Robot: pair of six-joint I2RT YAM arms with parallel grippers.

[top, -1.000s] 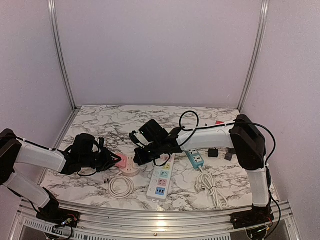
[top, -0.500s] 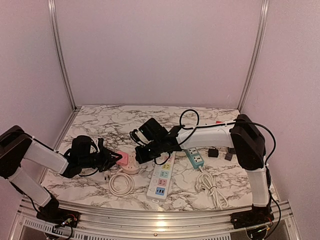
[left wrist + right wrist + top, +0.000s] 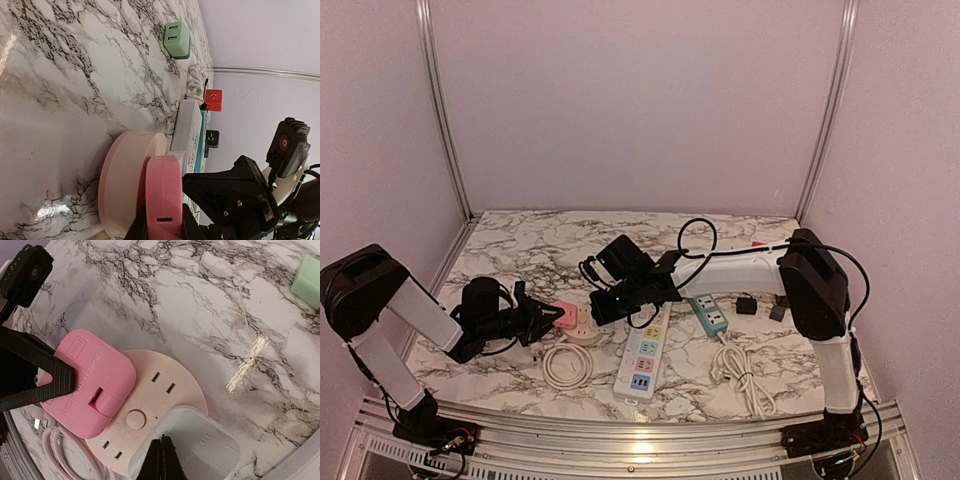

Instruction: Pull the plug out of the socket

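One pink plug (image 3: 163, 192) between left gripper's (image 3: 161, 226) jaws.

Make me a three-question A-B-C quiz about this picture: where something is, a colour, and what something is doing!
1. Where is the green charger? A on the wall B lying on the table C in a gripper
2. What colour is the plug in the left gripper? A pink B blue C black
3. The left gripper is: A wide open B shut on the plug C out of sight
Answers: B: it lies on bare table; A: the pinched plug is pink; B: its fingers clamp the plug.
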